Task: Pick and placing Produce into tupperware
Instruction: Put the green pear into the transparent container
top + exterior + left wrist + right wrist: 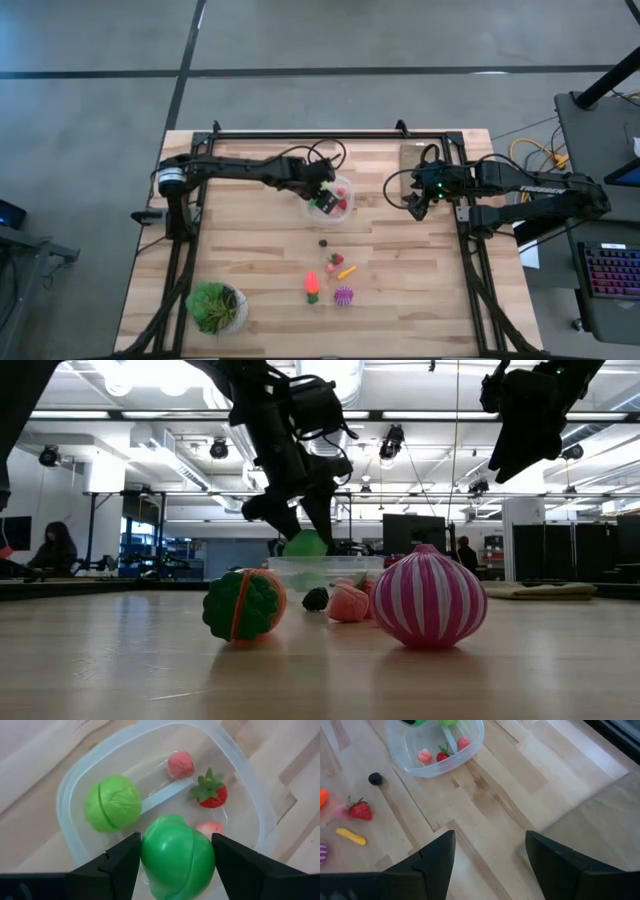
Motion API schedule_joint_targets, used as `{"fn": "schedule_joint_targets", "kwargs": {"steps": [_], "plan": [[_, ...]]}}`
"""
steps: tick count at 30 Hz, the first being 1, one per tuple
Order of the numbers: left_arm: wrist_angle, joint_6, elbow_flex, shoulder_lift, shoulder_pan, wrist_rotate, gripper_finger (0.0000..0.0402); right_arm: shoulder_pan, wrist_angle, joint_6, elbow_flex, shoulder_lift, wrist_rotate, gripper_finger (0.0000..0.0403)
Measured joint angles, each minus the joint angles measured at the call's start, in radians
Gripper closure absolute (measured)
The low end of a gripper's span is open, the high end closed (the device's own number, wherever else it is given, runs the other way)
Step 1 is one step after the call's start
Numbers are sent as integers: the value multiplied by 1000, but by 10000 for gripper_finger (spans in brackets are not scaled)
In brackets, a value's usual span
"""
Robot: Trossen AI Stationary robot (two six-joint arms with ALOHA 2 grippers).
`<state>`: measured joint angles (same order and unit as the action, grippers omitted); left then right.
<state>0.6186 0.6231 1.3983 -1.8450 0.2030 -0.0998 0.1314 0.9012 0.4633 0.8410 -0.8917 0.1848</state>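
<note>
Currently holding a green produce piece (177,852) in the left gripper (175,857), fingers clamped on its two sides, directly above the tupperware (345,183) at the far middle of the counter (250,250). Right gripper (490,852) parked empty with fingers apart, above bare counter to the right of the container, near a brown board (415,160).

Risks, as judged:
- Release from height: likely bounce off the green cabbage-like piece (112,802) or the strawberry (210,795) already inside, then over the low wall.
- Off-centre release: possible strike on the rim, tipping or sliding the light container.
- Round, smooth piece: possible roll across the counter if dropped outside.

View differences:
- Left wrist view: shows the contents, namely cabbage-like piece, strawberry and two pinkish pieces; not readable from the low view.
- High view: shows the remaining produce (330,270) lying loose nearer the front, well apart from the container, plus a potted plant (215,305).
- Low view: shows the clearance between held piece and container; cannot tell that height from overhead.
</note>
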Motion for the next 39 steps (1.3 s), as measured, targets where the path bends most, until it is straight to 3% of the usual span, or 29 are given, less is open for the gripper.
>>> {"fn": "schedule_joint_targets", "kwargs": {"steps": [23, 29, 33, 39], "plan": [[-5, 53, -18, 0, 0, 0, 185, 0, 3, -18, 0, 0, 2, 170], [-3, -5, -18, 1, 0, -81, 185, 0, 6, -18, 0, 0, 3, 170], [-6, -3, -18, 2, 0, -71, 185, 0, 8, -18, 0, 0, 3, 170], [24, 32, -18, -21, -2, -66, 154, 0, 8, -23, 0, 0, 3, 170]]}}
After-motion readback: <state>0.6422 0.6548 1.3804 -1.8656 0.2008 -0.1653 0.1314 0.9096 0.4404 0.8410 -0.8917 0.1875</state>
